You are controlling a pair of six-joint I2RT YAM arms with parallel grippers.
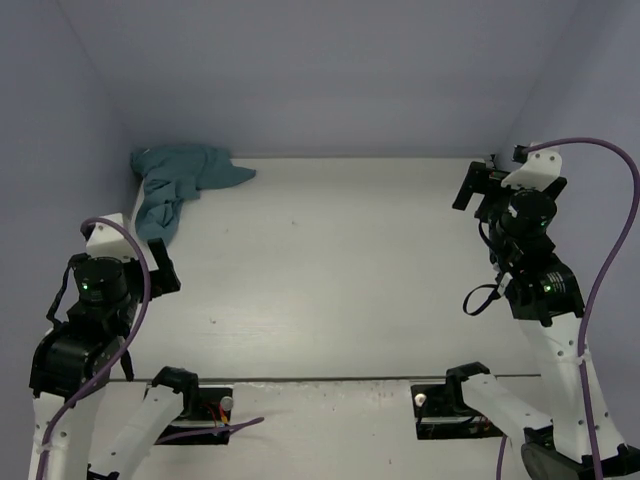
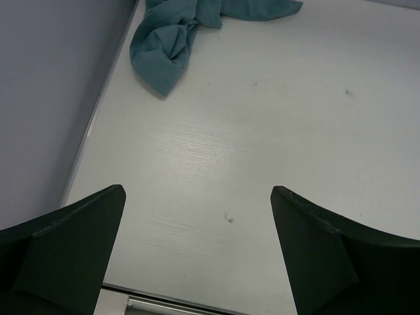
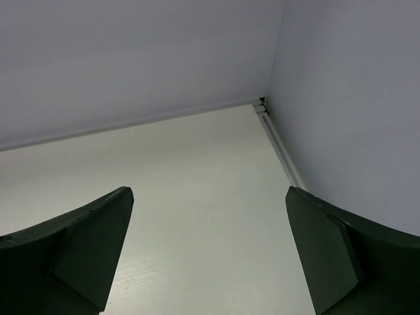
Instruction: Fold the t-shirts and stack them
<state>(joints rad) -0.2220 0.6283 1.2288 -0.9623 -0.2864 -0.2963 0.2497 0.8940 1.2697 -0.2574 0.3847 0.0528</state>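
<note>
Broadly, the white worktop (image 1: pixel 350 260) carries a crumpled teal t-shirt (image 1: pixel 175 185) in its far-left corner. The left fingers (image 2: pixel 72 249), spread wide and empty, hover near it. The right fingers (image 3: pixel 328 256), likewise released, are well apart from it on the right.

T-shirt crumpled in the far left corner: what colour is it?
The t-shirt is plain teal-blue, with no pattern visible; the left wrist view shows it best.
</note>
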